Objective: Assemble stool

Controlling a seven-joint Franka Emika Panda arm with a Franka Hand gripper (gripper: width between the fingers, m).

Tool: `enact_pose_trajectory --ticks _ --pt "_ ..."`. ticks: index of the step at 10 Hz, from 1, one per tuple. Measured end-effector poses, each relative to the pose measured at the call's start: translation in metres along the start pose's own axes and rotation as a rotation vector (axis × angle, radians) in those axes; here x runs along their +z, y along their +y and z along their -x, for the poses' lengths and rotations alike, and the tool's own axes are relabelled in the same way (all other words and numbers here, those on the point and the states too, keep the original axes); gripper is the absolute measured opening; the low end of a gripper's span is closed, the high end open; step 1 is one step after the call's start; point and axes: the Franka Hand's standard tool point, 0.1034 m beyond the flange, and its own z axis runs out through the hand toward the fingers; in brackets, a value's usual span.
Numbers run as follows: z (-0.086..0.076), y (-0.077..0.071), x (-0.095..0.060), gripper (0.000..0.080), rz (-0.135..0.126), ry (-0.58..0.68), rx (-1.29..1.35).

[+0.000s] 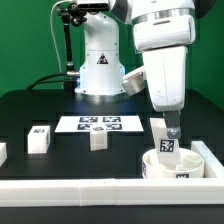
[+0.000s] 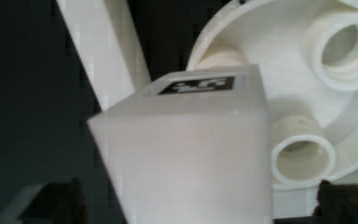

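A white leg block with a black-and-white tag fills the wrist view, close against the round stool seat and its sockets. In the exterior view this block leans at a slant on the seat, at the near edge of the black counter on the exterior view's right. The claw hangs over it, jaws spread wide and not closed on it. A second leg block and a third leg block stand apart on the counter.
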Motion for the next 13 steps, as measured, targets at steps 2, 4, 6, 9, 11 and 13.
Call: enact_pose_trajectory --ticks 2,4,6,9,11,13 --pt "0.0041 0.0001 0.0010 0.0649 -0.002 -0.002 0.006" --pt "0.0052 -0.0001 0.0017 0.0647 -0.003 -0.002 0.008" --pt "0.0055 0.0000 0.0018 0.0490 -0.004 -0.003 0.010" --pt "0.0053 0.0004 0.0015 0.0350 -0.002 -0.002 0.011" --pt "0.0052 0.0004 0.0016 0.0349 -0.002 -0.001 0.038" --pt "0.0054 -0.0006 0.0023 0.0346 -0.010 0.005 0.210"
